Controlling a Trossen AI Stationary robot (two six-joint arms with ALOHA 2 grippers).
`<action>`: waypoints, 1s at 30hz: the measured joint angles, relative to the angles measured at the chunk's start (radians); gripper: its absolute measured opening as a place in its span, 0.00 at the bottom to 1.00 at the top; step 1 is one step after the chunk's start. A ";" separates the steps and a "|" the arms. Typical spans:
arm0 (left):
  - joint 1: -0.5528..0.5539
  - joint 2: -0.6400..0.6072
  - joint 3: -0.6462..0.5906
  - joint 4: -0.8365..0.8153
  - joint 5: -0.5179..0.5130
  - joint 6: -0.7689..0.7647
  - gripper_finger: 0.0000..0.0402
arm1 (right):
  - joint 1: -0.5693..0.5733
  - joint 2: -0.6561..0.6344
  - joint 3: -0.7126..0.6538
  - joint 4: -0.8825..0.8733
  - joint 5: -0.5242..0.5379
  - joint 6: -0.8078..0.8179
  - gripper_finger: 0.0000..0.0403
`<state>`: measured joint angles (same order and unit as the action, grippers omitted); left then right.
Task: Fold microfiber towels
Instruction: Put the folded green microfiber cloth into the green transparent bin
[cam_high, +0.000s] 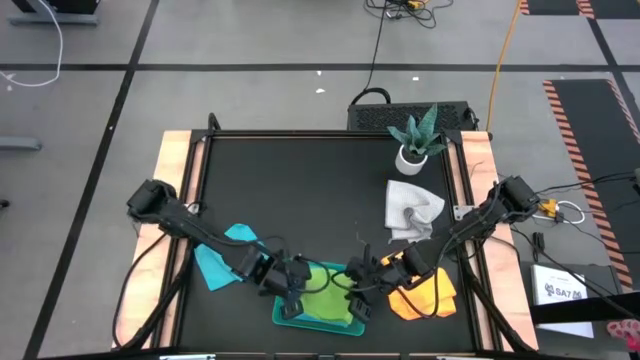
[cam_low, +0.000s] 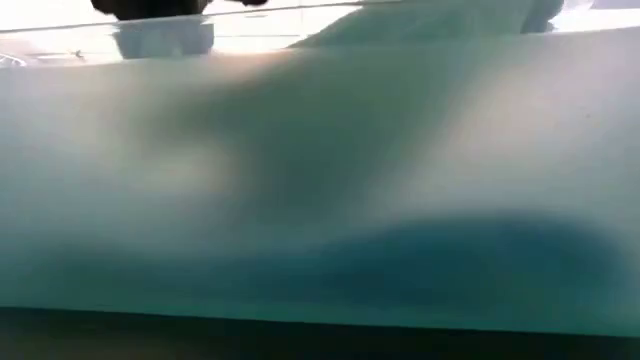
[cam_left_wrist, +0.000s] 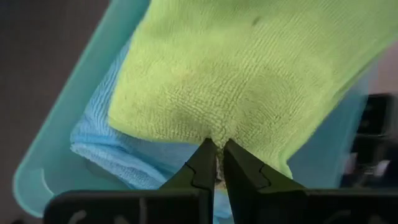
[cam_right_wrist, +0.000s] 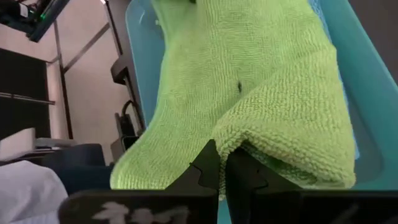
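Both hands (left hand (cam_left_wrist: 216, 163), right hand (cam_right_wrist: 224, 168)) pinch one lime towel (cam_high: 325, 298); seemingly five towels.

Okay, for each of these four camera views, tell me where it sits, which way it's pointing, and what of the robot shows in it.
High view: above the table, looking down at a slant; both arms meet at the teal tray holding the lime green towel.
Low view: at table height, lens blocked by a blurred teal surface; part of a black gripper shows at the top edge.
Left wrist view: on the left arm; the left gripper pinches the lime green towel's edge above a turquoise blue towel.
Right wrist view: on the right arm; the right gripper pinches the same towel.
Shared: both wrist views show the lime green towel in the tray.
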<state>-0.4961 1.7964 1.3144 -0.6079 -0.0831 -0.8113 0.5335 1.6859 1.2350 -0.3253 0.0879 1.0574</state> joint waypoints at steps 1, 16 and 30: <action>0.000 0.013 0.000 0.000 0.014 0.000 0.07 | 0.000 0.000 -0.009 0.004 0.000 0.000 0.00; 0.001 0.042 0.000 0.010 0.083 -0.005 0.09 | 0.001 0.000 -0.226 0.328 -0.058 0.018 0.01; 0.001 0.042 0.000 0.008 0.115 -0.014 0.27 | -0.004 0.000 -0.227 0.265 -0.139 -0.052 0.25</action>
<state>-0.4950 1.8389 1.3140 -0.5995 0.0315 -0.8253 0.5295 1.6855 1.0084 -0.0604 -0.0506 1.0055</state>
